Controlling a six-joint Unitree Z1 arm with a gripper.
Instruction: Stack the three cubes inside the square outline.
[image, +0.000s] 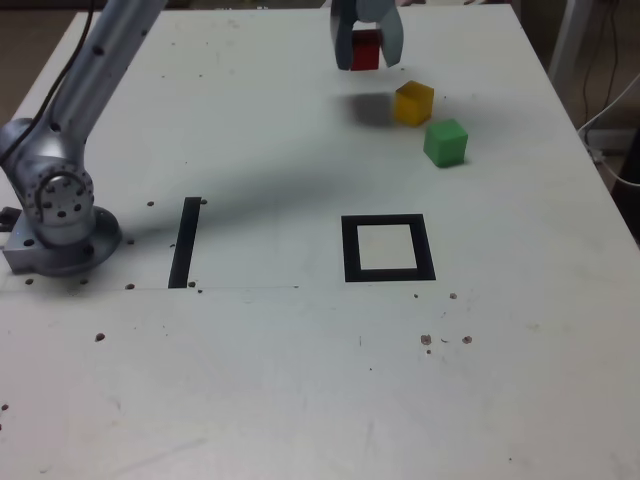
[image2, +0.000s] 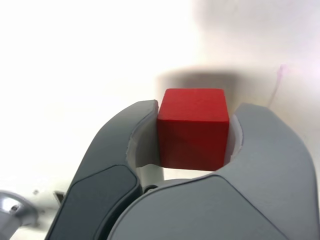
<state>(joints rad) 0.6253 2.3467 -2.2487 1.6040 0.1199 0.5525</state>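
- Exterior view: your gripper (image: 366, 52) hangs at the far edge of the white table (image: 300, 380), its 2 grey jaws clamped on the red cube (image: 365, 50). A soft shadow lies on the table below and to this view's right of the cube, which appears lifted clear of the surface.
- Exterior view: the yellow cube (image: 413, 102) sits just nearer the camera and to this view's right of the gripper, tilted on the table plane relative to the table edges.
- Exterior view: the green cube (image: 445, 142) rests just beside the yellow cube, nearer the camera and slightly to this view's right; whether the 2 touch you cannot tell.
- Exterior view: the square outline (image: 388, 247), a thick black frame with a white centre, lies well apart from all 3 cubes, toward the camera; nothing rests inside it.
- Exterior view: a straight black strip (image: 185, 241) lies to this view's left of the outline, near the arm's base (image: 60, 235).
- Wrist view: the red cube (image2: 193, 127) fills the gap between the jaws, each jaw pressed against 1 side face; the gripper (image2: 192, 135) is closed firmly on it.
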